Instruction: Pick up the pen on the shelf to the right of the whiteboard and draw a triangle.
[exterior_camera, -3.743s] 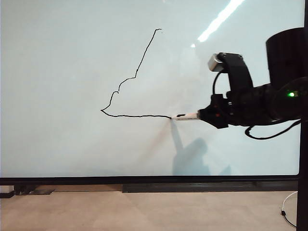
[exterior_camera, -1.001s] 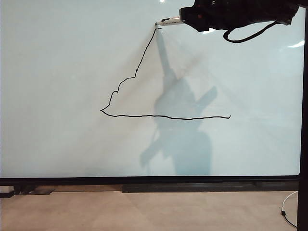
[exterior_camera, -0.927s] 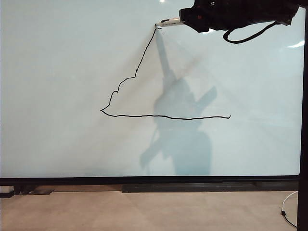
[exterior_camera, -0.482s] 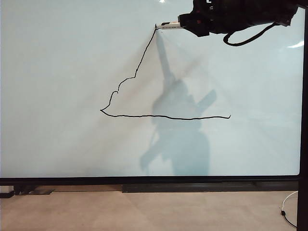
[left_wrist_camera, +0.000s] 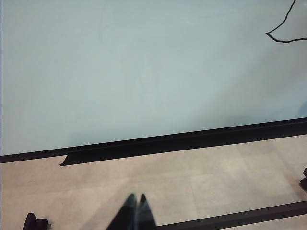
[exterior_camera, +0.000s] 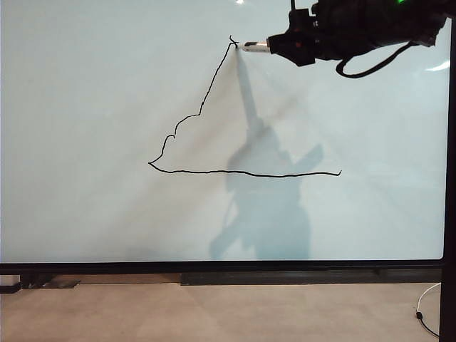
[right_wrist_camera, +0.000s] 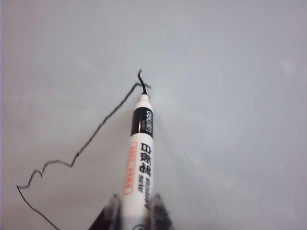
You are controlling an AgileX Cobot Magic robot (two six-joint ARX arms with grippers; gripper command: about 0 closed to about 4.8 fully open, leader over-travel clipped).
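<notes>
Your left gripper (left_wrist_camera: 136,211) rests pinched together low before the glossy whiteboard (exterior_camera: 85,107), where the wobbly, unclosed triangle (exterior_camera: 206,135) meets the pen (exterior_camera: 254,47) clamped in your right gripper (exterior_camera: 274,45) near the top edge.

The black two-finger right gripper (exterior_camera: 274,46) sits at the upper right of the large glossy pale whiteboard with its thin black frame (exterior_camera: 107,85). The short white marker pen (exterior_camera: 254,47) juts out to its left, tip touching the board at the apex of the thin black hand-drawn triangle outline (exterior_camera: 206,96). The outline's sloping side and base lie below and left of the gripper. The black left gripper (left_wrist_camera: 135,211) sits low, well before the board's bottom edge.
</notes>
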